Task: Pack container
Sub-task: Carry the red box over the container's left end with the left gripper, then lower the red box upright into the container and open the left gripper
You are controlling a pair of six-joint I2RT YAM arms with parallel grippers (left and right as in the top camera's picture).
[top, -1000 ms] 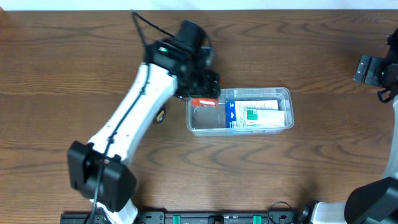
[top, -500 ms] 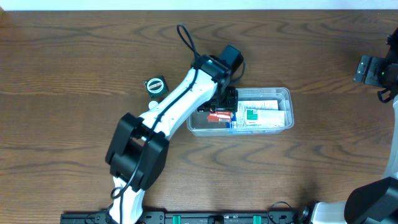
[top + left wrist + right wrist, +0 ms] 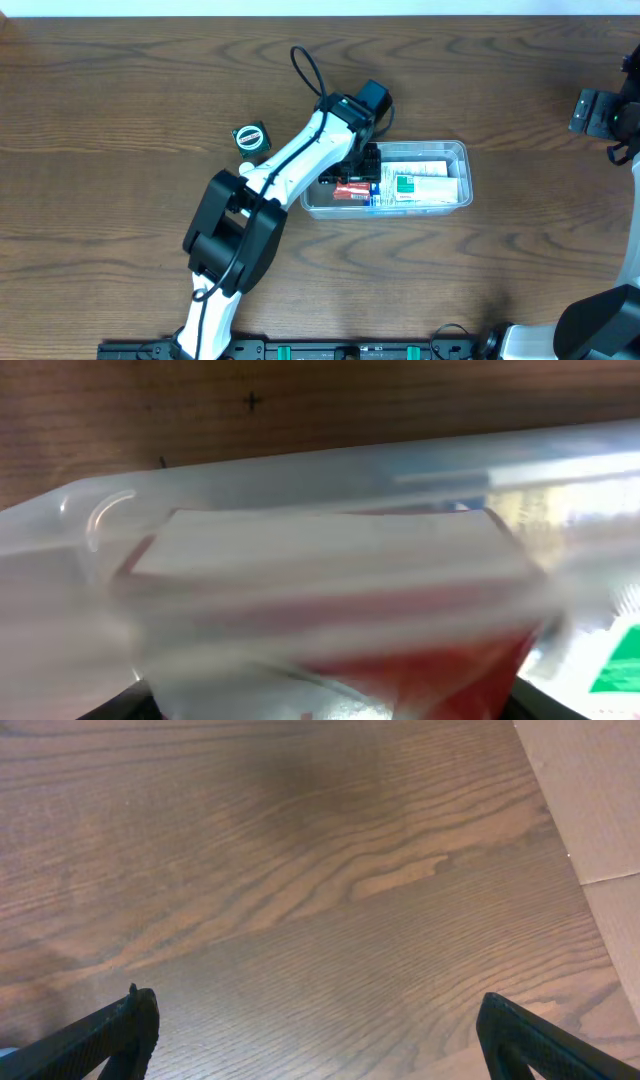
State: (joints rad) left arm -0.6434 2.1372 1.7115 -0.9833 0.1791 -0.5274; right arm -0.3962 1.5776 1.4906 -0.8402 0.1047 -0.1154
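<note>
We see a white box (image 3: 420,182) and a red packet (image 3: 352,188) inside the container (image 3: 458,150). A round item (image 3: 250,137) lies outside at ten o'clock. We cannot tell the left gripper's (image 3: 366,166) jaws; the right gripper's (image 3: 318,1032) are spread.

Dark brown wood-grain table (image 3: 100,100) fills the view, evenly lit, with a pale strip (image 3: 320,6) along its far edge.

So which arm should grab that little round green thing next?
Left, probably. The left gripper is at the container, close to the round thing; the right gripper sits far off at the table's right edge.
</note>
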